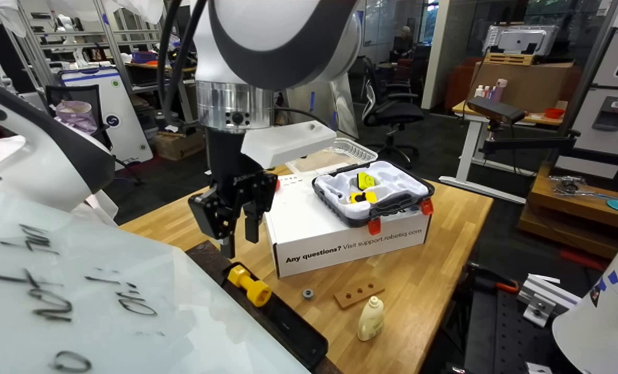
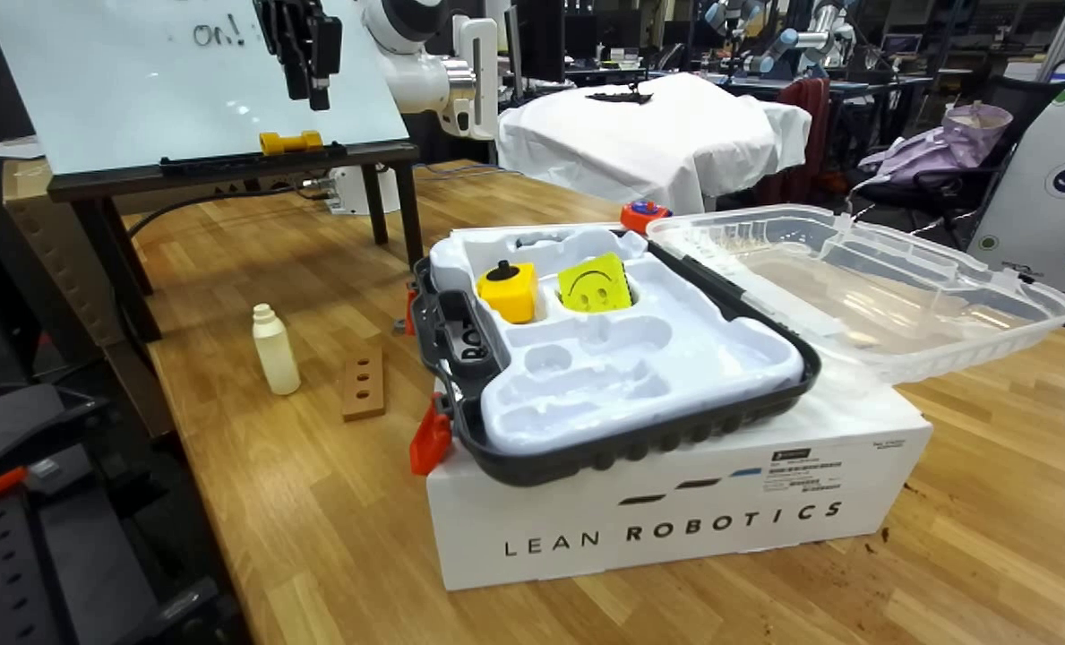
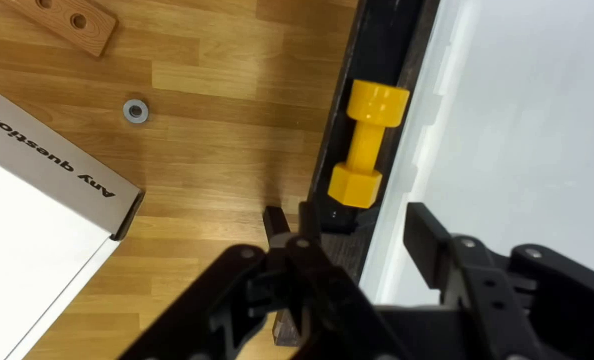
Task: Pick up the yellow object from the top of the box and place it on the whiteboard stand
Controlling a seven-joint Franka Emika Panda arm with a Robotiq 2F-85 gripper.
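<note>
A yellow bolt-shaped object (image 1: 249, 284) lies on its side in the black tray on the ledge of the whiteboard stand (image 1: 205, 254). It also shows in an exterior view (image 2: 290, 142) and in the wrist view (image 3: 364, 145). My gripper (image 1: 240, 240) is open and empty above the stand, apart from the yellow object and toward one end of it. In the wrist view my fingers (image 3: 362, 230) are spread, with nothing between them. The white box (image 1: 350, 252) stands beside the stand; it also shows in the wrist view (image 3: 32, 200).
An open case (image 2: 639, 394) on the box holds a yellow cube (image 2: 510, 291) and a yellow smiley block (image 2: 595, 284); its clear lid (image 2: 854, 296) hangs open. A bottle (image 2: 275, 349), a holed wooden block (image 2: 364, 385) and a grey ring (image 3: 135, 111) sit on the table. The whiteboard (image 1: 106, 296) leans beside my gripper.
</note>
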